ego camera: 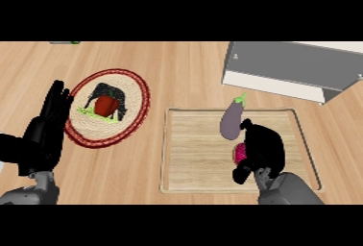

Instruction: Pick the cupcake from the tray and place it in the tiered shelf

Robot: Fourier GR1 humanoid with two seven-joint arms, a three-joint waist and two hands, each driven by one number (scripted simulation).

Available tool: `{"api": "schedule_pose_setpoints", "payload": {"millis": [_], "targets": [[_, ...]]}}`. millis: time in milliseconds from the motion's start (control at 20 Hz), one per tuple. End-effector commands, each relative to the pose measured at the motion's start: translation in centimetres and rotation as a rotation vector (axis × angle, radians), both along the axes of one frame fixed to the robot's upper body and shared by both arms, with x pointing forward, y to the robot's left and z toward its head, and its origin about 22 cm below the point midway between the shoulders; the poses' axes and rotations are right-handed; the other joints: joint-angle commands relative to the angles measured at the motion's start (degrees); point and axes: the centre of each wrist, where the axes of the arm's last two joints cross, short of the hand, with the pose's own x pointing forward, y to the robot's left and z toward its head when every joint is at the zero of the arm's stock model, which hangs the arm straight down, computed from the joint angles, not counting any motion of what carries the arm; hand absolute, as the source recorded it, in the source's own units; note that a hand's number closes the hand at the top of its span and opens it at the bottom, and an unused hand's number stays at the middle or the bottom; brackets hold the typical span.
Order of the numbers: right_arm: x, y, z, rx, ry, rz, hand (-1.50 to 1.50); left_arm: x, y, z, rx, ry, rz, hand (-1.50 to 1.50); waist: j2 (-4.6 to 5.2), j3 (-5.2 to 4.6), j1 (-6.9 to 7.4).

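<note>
On the wooden tray at the lower right, a cupcake with pink topping shows only as a small patch beside my right hand. That hand covers most of it, fingers curled over and around it. A purple eggplant lies on the tray just above the hand, touching or nearly touching the fingers. The grey tiered shelf stands at the upper right, beyond the tray. My left hand rests at the left edge, open with fingers straight and pointing up.
A round woven mat with a red rim lies left of the tray, carrying a red bell pepper on a dark and green pattern. A small green and grey object sits at the counter's far left top.
</note>
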Motion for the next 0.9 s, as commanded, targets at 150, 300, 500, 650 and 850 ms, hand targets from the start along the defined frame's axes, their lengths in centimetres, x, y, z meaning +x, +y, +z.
{"api": "schedule_pose_setpoints", "payload": {"millis": [150,300,500,650,850], "targets": [[1.0,1.7,-0.9,0.021,0.021,0.011,1.5,0.1,-0.5,-1.0,0.001,0.011,-0.008,0.0,0.68,0.44,0.15],[3.9,1.8,-0.6,0.108,-0.016,0.017,1.5,-1.0,0.0,0.8,0.019,-0.009,0.002,0.0,0.71,0.47,0.63],[1.5,4.8,3.3,0.202,-0.09,0.037,1.5,1.0,-0.1,-2.3,-0.012,0.016,0.008,0.0,0.63,0.42,-0.18],[2.9,3.5,6.7,0.245,-0.209,0.017,1.5,-0.1,0.0,-1.1,-0.012,0.027,0.008,0.0,0.51,0.44,0.1],[1.3,4.5,12.7,0.442,-0.439,-0.078,1.5,-0.7,0.0,-1.0,-0.009,0.018,0.008,0.0,0.05,0.41,-0.3]]}}
